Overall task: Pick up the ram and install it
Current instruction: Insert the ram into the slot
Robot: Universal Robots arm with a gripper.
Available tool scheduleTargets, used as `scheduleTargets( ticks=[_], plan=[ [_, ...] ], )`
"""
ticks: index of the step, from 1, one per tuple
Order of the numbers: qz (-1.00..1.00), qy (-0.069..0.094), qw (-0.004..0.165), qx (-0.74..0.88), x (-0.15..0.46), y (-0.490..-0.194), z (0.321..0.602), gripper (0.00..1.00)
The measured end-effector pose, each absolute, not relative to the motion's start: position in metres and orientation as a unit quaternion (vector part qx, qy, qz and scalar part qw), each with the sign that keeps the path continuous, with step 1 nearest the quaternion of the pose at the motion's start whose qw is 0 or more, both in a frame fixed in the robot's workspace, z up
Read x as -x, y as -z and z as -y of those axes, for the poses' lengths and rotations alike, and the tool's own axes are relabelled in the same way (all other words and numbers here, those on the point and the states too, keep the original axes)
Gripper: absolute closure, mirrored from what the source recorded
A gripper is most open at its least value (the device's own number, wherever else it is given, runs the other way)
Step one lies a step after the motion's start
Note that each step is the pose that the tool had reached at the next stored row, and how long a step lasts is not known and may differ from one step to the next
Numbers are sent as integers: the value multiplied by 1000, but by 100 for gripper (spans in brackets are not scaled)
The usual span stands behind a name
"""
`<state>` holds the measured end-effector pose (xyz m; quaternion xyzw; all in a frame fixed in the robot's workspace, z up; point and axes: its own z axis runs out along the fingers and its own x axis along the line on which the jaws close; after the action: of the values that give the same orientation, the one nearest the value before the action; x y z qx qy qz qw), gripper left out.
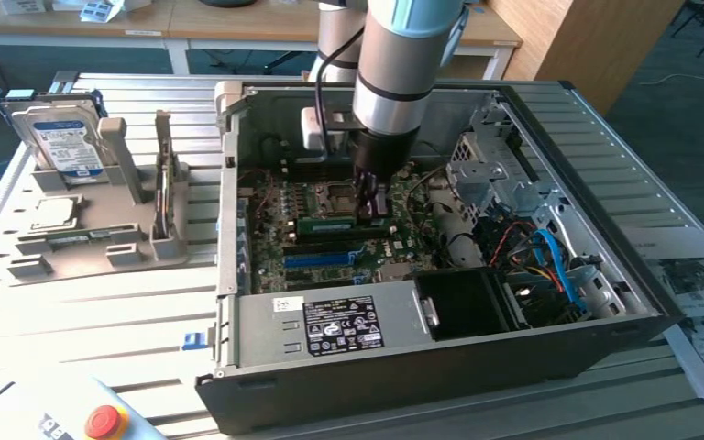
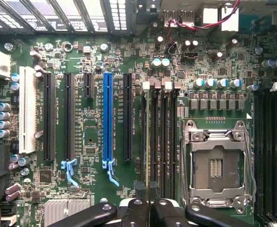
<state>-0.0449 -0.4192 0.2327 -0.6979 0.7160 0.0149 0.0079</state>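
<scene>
My gripper [image 1: 370, 209] reaches down into the open computer case [image 1: 236, 229], just over the motherboard [image 2: 88, 61]. It is shut on the ram [image 1: 327, 223], a slim green stick held on edge. In the wrist view the two black fingers [image 2: 133, 210] pinch the ram [image 2: 148, 142], which shows edge-on as a thin line. It runs along the black memory slots [image 2: 163, 142] beside the empty processor socket [image 2: 217, 163]. Whether it sits in a slot or hovers just above one, I cannot tell.
A grey holder [image 1: 95, 247] on the exterior view's left carries a silver hard drive [image 1: 65, 137] and a square processor chip [image 1: 55, 213]. The power supply [image 1: 327, 323], drive cage [image 1: 499, 174] and loose cables [image 1: 548, 257] crowd the case. A red stop button [image 1: 106, 422] is near the front corner.
</scene>
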Motion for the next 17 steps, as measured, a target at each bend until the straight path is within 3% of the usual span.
scheduleTargets(
  ticks=[17],
  plan=[
    [-716, -15, 8, 698, 45, -231, 418, 88]
  ],
)
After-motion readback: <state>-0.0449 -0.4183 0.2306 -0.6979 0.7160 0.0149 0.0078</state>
